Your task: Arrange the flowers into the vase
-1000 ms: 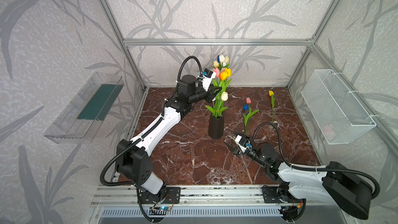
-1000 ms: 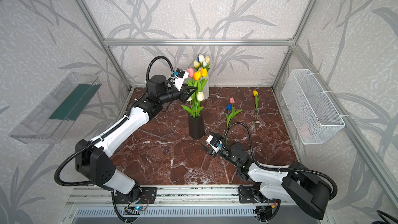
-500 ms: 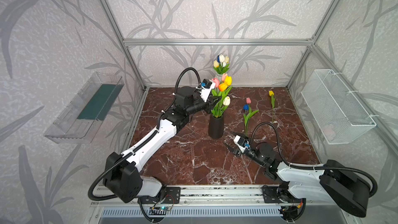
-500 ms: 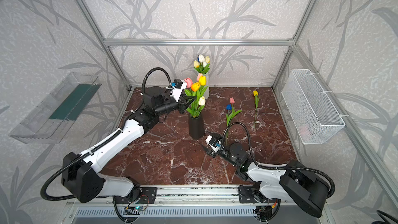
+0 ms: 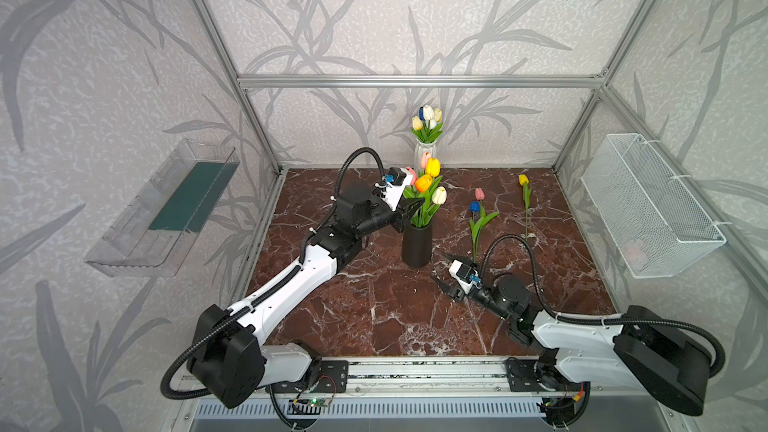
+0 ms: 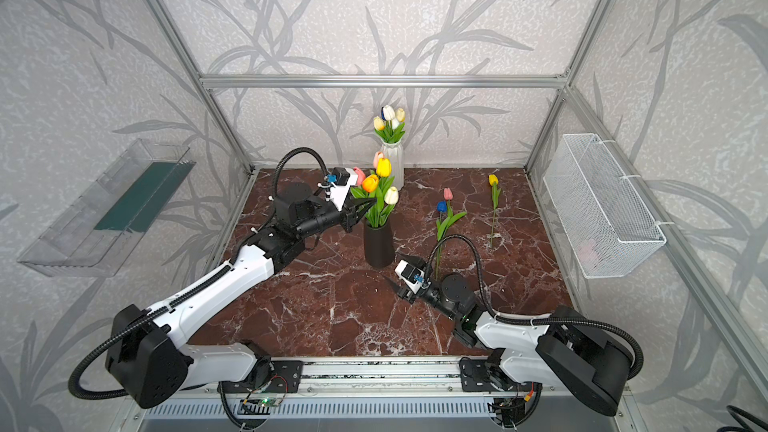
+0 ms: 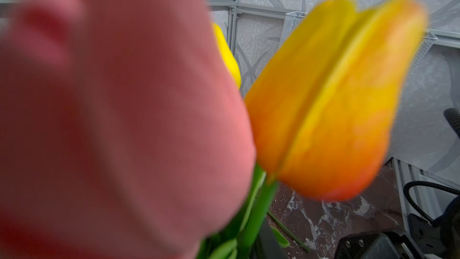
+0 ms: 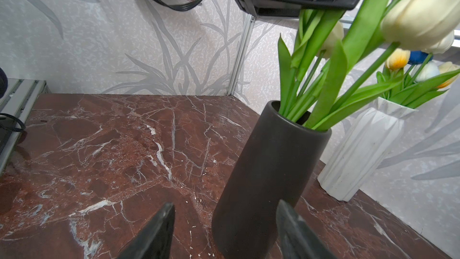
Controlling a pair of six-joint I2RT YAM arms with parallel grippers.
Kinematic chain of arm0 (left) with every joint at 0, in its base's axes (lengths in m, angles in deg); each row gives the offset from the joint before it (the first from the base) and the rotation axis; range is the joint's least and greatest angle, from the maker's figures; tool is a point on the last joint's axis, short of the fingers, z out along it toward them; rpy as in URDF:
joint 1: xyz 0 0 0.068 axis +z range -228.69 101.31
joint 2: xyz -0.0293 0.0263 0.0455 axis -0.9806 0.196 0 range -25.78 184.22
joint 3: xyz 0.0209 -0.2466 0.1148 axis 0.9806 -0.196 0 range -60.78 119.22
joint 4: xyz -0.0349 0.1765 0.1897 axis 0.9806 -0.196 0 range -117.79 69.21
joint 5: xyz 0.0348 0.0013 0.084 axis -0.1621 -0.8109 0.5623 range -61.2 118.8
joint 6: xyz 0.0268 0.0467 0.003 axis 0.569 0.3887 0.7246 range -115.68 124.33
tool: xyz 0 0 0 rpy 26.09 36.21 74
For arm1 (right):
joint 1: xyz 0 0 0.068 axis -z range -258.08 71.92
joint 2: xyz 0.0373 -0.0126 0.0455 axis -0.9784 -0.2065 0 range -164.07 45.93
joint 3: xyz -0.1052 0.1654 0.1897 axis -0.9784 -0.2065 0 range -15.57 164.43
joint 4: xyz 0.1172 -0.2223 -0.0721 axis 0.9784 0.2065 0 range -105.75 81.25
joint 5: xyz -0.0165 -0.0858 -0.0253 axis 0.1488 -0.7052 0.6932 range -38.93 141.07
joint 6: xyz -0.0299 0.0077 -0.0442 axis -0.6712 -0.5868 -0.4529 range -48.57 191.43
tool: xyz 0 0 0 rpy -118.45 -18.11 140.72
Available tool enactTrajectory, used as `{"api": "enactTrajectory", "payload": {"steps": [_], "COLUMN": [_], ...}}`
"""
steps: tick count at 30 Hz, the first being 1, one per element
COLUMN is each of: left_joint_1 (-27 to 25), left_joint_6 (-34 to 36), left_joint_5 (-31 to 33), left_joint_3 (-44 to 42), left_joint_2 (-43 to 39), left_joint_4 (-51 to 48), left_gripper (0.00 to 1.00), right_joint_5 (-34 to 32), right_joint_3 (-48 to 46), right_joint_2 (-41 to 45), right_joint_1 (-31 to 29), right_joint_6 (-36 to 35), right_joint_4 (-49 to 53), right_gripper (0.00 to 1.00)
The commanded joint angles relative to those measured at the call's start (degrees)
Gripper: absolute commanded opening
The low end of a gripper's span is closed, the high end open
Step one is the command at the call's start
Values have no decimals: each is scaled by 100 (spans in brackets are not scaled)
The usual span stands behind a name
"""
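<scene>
While the flowers (image 5: 426, 197) stand bunched in the black vase (image 5: 417, 245) at mid-table, your left fingers (image 5: 406, 214) sit at the stems well above its rim, likely settling them; whether they pinch or stand free cannot be told. Your right fingers (image 8: 154, 232), spread wide, hover near the vase, probably ready to brace it. A pink-and-blue pair (image 5: 478, 218) and a yellow tulip (image 5: 524, 201) lie loose on the table (image 5: 374, 305). A white vase (image 5: 424, 155) at the back holds cream and blue heads.
</scene>
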Motion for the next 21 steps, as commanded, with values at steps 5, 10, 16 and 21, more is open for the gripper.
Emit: {"api": "enactTrajectory", "payload": {"steps": [5,10,16,21], "left_joint_1": [-28,-28,-20,-36], "left_joint_6": [177,350,249,-36], "left_joint_5": [172,573,1169,1553], "left_joint_3": [-96,-255,-1141,-2315], "left_joint_2": [-654,-1081,-1933,-2782], "left_joint_4": [310,157,952,1871], "left_gripper": [60,63,73,80], "right_joint_5": [41,-139,-896,-1106], "right_joint_3": [152,191,744,1572], "right_joint_2": [-27,57,823,1400], "right_joint_1": [-31,-31,2,513], "right_joint_6": [-28,73,230,678], "right_joint_4": [-180,-97,1195,2883], "right_gripper": [66,67,72,84]}}
